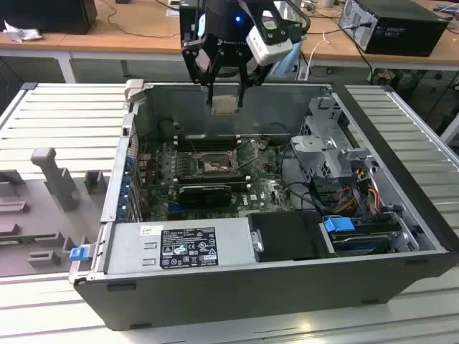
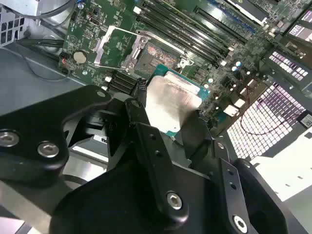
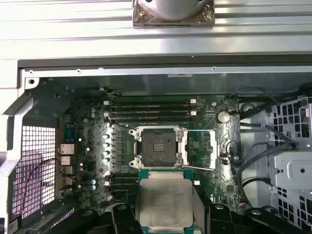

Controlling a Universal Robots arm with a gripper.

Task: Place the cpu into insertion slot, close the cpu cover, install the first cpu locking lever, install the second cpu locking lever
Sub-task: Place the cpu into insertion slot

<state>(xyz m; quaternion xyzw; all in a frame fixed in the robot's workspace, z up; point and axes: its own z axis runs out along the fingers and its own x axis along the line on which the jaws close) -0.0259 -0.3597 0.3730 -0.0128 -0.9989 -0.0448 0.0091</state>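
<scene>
Beige-silver face turned away from the board: cpu (image 3: 163, 202) pinched at two opposite edges by the pincer (image 3: 168, 215), fingers pressed in against the chip. Held flat, probably so as to meet the insertion slot (image 3: 158, 146) level and spare the contacts below. Gripped at the edges only, leaving the underside free for seating.

Carried well above the insertion slot, at about rim height of the computer case (image 1: 237, 287) in the exterior view, with the cpu (image 1: 224, 104) between the fingertips of the pincer (image 1: 225, 100). Judged from both wrist views, roughly over the insertion slot. Not yet seated.

Insertion slot bare: dark contact field exposed inside the silvery rim, nothing lying in it. Ready to receive the chip.

Swung clear to one side of the insertion slot: cpu cover (image 3: 213, 146), a silvery frame with a square cut-out. Opened this way to keep the drop path free. Exact tilt of the frame not determinable.

Around the insertion slot: green motherboard (image 3: 83, 146), with long black card slots (image 3: 151, 111) just beside the rim. Around all of this, the open-topped case, resting on the ribbed grey table (image 1: 64, 115).
</scene>
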